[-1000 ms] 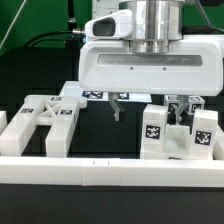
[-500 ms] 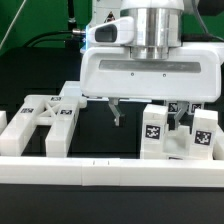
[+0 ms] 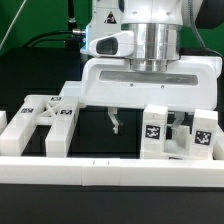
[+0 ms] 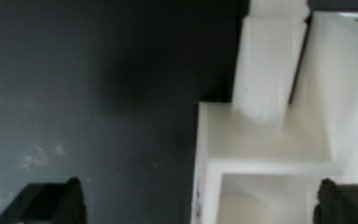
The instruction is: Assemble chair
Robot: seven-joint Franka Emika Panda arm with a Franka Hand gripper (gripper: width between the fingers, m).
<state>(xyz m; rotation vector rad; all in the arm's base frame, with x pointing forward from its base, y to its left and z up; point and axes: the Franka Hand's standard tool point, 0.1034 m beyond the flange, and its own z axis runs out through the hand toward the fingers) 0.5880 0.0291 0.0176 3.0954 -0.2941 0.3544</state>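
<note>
No writing can be read. The only markings are black-and-white square tags, and the patterns of the larger ones can be made out. Three tags are counted on the upper faces of the cross-braced frame (image 3: 45,122), which lies at the exterior view's left. Two upright posts are seen at the exterior view's right, the first post (image 3: 152,133) and, further to that side, the second post (image 3: 203,138). Each carries one tag on the face turned to the camera. One long white rail (image 3: 110,172) is laid across the front of the dark table (image 3: 100,135).

The gripper (image 4: 197,203) is held above the table behind the first post, with a finger to each side of it. Its jaws are spread wide and nothing is clamped. In the wrist view two dark fingertips (image 4: 48,200) are shown well apart, with a white part (image 4: 265,150) lying below them. It cannot be told which piece of the chair that part is.
</note>
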